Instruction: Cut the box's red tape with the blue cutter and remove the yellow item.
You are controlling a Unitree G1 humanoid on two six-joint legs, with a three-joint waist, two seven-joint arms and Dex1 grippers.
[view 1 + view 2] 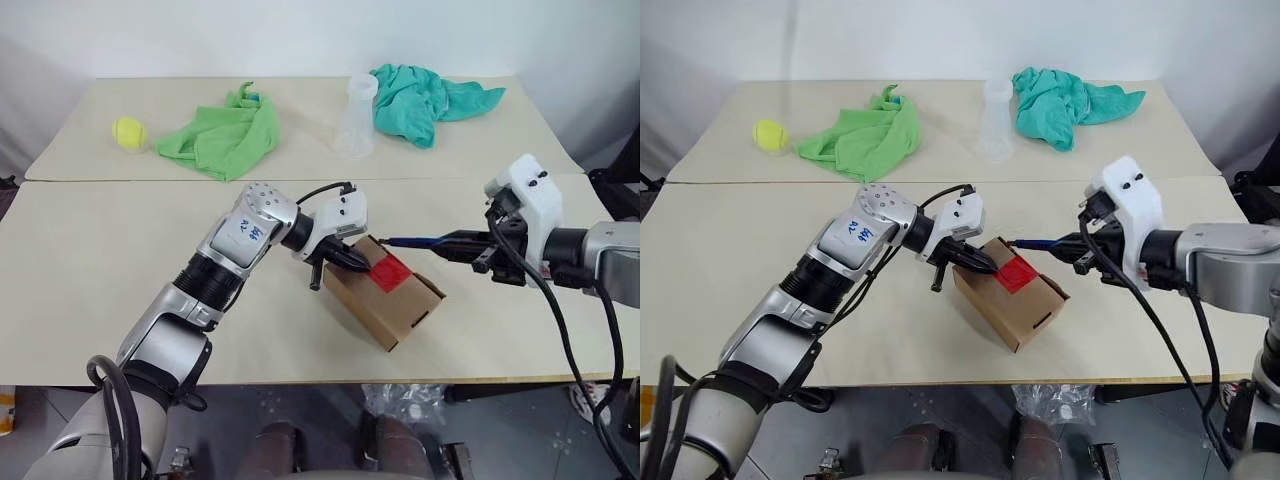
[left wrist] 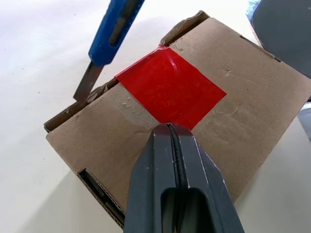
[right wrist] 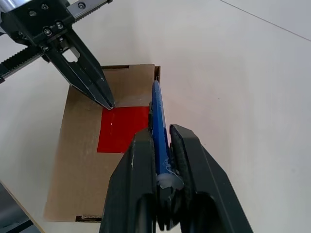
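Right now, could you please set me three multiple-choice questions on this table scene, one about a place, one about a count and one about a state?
1. Where does the left hand rest?
A. on the box top at the red tape's edge
B. on the tennis ball
C. inside the plastic cup

2. How many cloths lie on the far table?
A. one
B. two
C. four

3. What is the state of the red tape?
A. peeled off
B. cut in two
C. whole across the seam

Answers:
1. A: its shut fingers press the box at the tape's edge.
2. B: a green cloth and a teal cloth lie there.
3. C: the tape shows no cut, and the blue cutter held in the right hand has its blade at the box's edge.
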